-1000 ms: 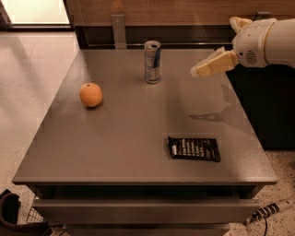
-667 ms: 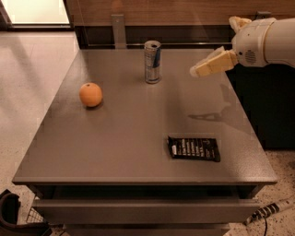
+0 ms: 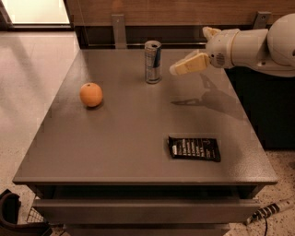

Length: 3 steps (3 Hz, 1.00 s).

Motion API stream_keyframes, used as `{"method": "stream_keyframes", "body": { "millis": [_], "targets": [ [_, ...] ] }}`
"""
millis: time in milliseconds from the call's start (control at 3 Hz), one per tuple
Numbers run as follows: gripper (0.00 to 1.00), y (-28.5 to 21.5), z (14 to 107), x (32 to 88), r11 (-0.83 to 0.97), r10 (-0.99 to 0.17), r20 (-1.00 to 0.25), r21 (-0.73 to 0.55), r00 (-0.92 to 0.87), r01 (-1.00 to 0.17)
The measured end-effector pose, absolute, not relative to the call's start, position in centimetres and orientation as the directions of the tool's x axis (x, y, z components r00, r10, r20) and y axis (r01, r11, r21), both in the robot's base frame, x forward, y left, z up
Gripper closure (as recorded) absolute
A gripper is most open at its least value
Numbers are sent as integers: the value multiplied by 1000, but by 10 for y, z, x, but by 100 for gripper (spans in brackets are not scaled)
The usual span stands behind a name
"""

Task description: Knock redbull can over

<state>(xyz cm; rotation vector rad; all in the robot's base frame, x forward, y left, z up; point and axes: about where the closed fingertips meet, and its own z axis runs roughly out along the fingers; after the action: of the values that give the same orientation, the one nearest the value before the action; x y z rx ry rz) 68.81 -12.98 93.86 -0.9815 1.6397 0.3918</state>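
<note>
Your smooth cream plastic gripper [image 3: 184, 65], opening unclear, has edged nearer the upright slim silver-and-blue metal redbull can [image 3: 153, 62] on the matte grey table [image 3: 115, 138].

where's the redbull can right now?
Camera view: the redbull can stands upright near the table's far edge, beyond the orange; the gripper hovers just image-right of it, not touching.

We see a dim indoor scene, its strongest light coming from a bright opening [image 3: 37, 11] at the top left that washes the floor [image 3: 32, 60] pale. The tool [image 3: 188, 64] hovers over the far right of the bench [image 3: 129, 138], casting a soft shadow on its dull sheen. The redbull can [image 3: 153, 61] glints faintly, and the orange [image 3: 91, 94] throws a small shadow.
</note>
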Motion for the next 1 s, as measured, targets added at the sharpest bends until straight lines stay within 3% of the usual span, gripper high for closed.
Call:
{"method": "stream_keyframes", "body": {
  "millis": [1000],
  "targets": [
    [0, -70, 893, 736, 563, -173, -985, -99, 1, -820]
  ]
}}
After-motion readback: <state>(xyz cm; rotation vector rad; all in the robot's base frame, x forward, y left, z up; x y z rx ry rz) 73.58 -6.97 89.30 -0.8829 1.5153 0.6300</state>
